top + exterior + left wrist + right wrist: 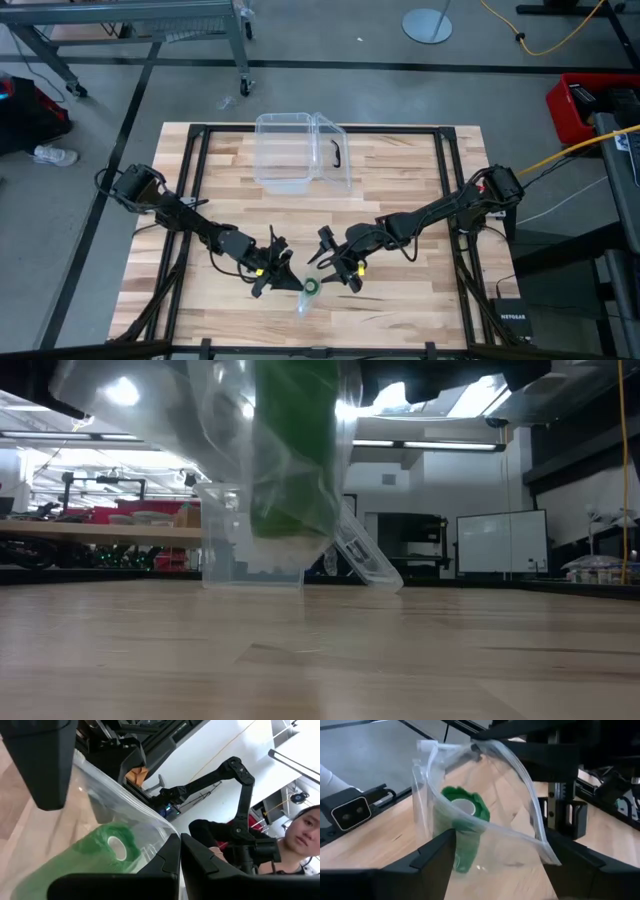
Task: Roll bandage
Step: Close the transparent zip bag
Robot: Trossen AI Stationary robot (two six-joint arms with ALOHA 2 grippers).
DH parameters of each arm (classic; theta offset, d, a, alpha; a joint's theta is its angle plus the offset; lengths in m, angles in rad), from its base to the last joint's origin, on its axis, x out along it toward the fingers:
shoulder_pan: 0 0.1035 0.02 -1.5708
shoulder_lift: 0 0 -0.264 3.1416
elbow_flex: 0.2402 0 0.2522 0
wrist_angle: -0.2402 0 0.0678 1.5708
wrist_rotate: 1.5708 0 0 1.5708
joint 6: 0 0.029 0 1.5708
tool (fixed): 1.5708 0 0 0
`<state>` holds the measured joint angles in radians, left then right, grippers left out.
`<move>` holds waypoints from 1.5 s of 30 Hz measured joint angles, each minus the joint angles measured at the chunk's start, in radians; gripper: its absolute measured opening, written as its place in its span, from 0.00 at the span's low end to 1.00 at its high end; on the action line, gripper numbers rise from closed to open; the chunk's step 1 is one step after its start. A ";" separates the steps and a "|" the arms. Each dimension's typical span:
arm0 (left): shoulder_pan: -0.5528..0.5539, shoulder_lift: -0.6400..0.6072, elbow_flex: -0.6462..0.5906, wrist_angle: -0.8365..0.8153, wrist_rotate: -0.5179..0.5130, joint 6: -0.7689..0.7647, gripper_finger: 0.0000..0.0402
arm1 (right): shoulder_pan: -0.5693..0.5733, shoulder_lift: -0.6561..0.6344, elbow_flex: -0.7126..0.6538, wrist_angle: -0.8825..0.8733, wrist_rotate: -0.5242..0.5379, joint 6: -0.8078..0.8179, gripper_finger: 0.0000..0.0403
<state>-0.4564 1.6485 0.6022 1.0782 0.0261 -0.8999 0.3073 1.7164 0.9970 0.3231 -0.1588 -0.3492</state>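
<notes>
Near the front edge of the counter point(400, 300), the bandage point(311, 288), a rolled green cylinder, sits inside a clear plastic bag point(485, 835) held between both arms. The left tool point(272, 272) is pinched shut on the bag's edge; the right tool point(335, 268) stands wide around its mouth. Best keep the mouth spread and reach straight in for the roll.

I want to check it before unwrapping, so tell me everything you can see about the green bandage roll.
The bandage is a matte green cloth roll, a stubby cylinder with a pale hollow core showing at its end. It sits inside a clear crinkly plastic bag whose mouth gapes open. The bag hangs above the wooden table, near its front edge, between the two arms. The left tool is shut on the bag's edge. The right tool is open, its fingers on either side of the bag.
</notes>
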 joint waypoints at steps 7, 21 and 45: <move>0.000 0.000 0.000 0.001 0.000 0.027 0.00 | 0.000 0.000 0.000 0.008 -0.062 0.001 0.51; 0.002 0.000 0.000 -0.001 -0.020 0.014 0.01 | 0.000 0.000 0.000 -0.081 -0.054 0.006 0.02; 0.061 -0.004 0.000 -0.017 -0.195 0.256 0.26 | -0.041 -0.045 0.000 -0.476 -0.030 0.250 0.01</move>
<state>-0.3954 1.6444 0.6022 1.0608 -0.1690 -0.6437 0.2658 1.6719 0.9965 -0.1527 -0.1888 -0.0988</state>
